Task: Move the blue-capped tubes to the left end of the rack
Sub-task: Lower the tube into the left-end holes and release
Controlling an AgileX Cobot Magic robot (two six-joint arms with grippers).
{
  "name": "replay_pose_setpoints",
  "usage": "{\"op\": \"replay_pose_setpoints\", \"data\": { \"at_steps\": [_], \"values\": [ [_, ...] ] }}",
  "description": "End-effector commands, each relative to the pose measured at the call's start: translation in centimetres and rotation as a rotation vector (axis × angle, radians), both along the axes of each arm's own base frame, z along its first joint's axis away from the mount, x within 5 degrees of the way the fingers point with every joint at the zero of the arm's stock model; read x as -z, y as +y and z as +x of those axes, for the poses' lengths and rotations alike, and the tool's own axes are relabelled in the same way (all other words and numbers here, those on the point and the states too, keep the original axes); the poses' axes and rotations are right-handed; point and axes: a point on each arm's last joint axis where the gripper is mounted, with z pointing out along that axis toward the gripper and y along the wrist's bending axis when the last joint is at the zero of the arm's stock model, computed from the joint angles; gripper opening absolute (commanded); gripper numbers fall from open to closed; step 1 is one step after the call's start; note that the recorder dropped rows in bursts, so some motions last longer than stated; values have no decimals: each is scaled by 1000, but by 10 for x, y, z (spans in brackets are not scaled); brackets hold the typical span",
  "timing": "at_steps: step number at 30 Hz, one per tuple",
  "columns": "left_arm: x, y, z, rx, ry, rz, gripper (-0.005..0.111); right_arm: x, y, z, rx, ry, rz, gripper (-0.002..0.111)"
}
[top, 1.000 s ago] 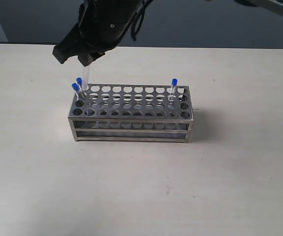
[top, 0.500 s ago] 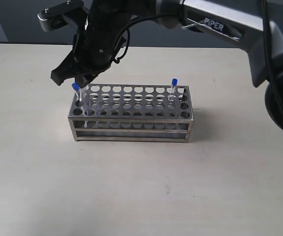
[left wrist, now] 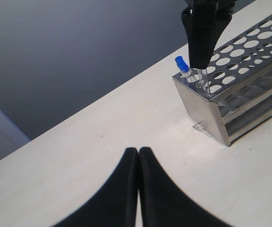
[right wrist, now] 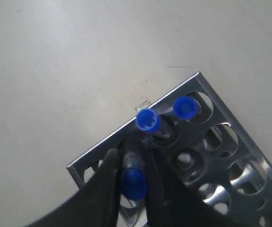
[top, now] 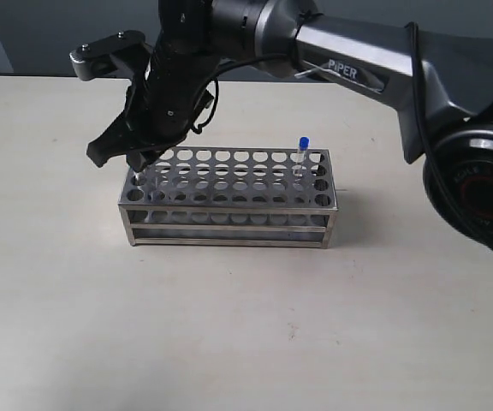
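Right wrist view — R gripper (right wrist: 130, 158) clamped on blue-capped tube (right wrist: 134, 183), cap betw. fingers (right wrist: 106, 191), at rack (right wrist: 166, 105) end

Right arm (top: 358, 51) reaches in from 2 o'clock, its pincer (top: 139, 161) pinching a blue-capped tube (right wrist: 134, 182); left pincer (left wrist: 139, 151) has jaws pressed together.

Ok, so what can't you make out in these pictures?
Exterior view: the right gripper hides the rack's left end; only the far-right tube shows.
Left wrist view: that gripper covers all but one cap; the rack's far end is cut off by the edge.
Right wrist view: the fingers hide how deep the held tube sits; most of the rack is out of frame.
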Motion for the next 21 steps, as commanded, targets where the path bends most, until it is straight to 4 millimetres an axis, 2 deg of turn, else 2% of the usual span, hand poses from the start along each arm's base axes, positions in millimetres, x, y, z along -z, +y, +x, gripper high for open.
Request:
{"op": "replay_pose_setpoints", "data": {
  "at_steps": [1,6,15,21],
  "values": [
    [-2,-1,0,6,-5,-8,1,-2,6,2,19,-2,73,0],
    [-2,-1,0,6,-5,-8,1,4,9,1,25,34,84,5],
    [-2,-1,0,6,-5,-8,1,9,6,-2,13,74,44,42],
    [-2,-1,0,6,-5,-8,1,-7,0,-8,33,108,30,45]
  ]
}}
